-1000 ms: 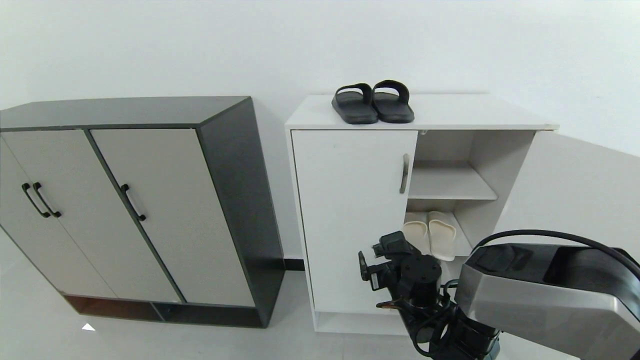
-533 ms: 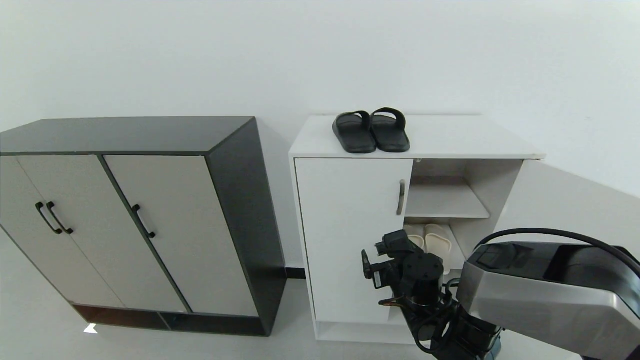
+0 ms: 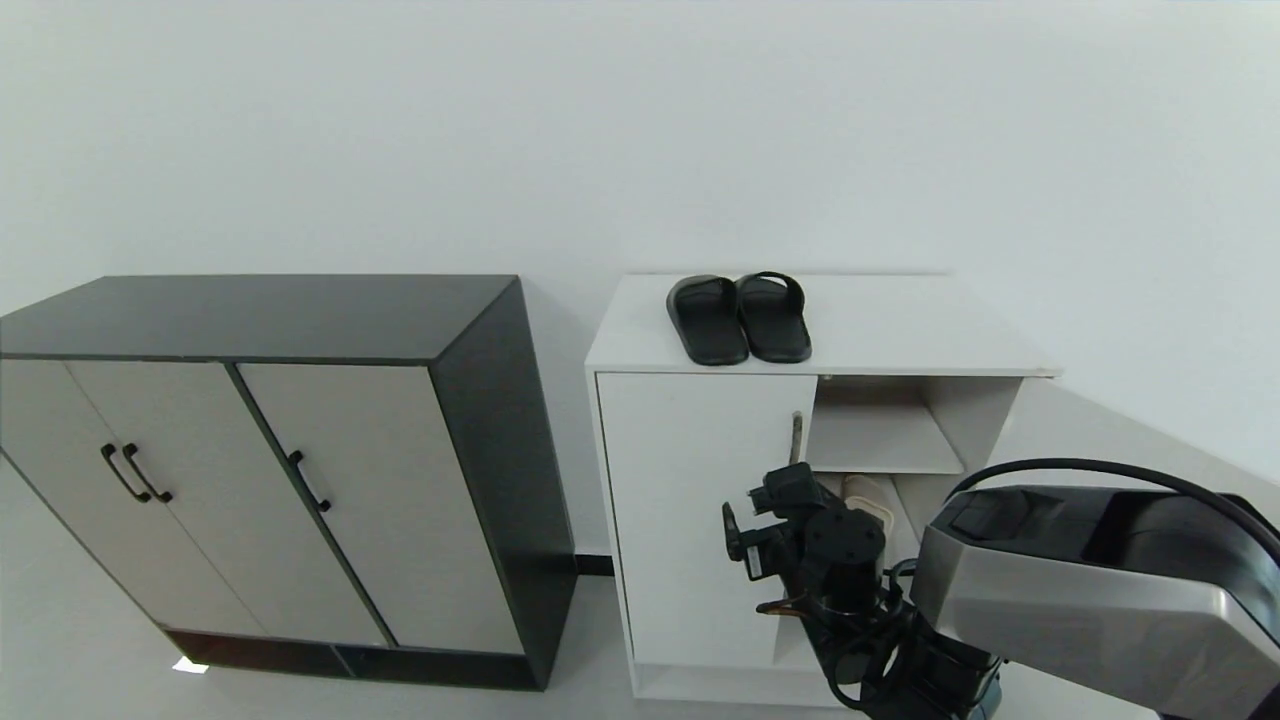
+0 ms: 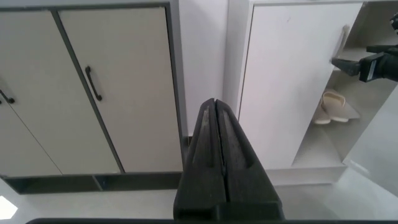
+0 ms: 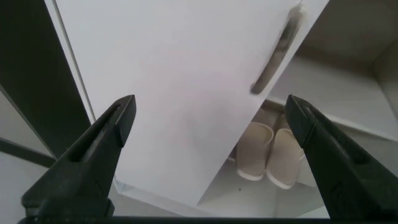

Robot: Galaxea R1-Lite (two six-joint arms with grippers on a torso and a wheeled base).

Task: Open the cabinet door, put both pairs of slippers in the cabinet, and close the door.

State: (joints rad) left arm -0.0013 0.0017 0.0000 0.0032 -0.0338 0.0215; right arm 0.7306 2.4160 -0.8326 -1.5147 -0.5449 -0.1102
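Two black slippers (image 3: 715, 330) are sitting upper centre on the cabinet (image 3: 900, 325); right gripper (image 5: 209, 106) is gaping, left gripper (image 4: 215, 106) clenching nothing; a low reach risks nudging them off.

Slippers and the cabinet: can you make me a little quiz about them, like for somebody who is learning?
1. True or false: the black slippers lie on top of the white cabinet.
2. Where are the cream slippers? A on top of the cabinet; B on a shelf inside it; C under it.
3. Fill in: the left gripper is shut; the right gripper is ____.
Key: 1 true; 2 B; 3 open.
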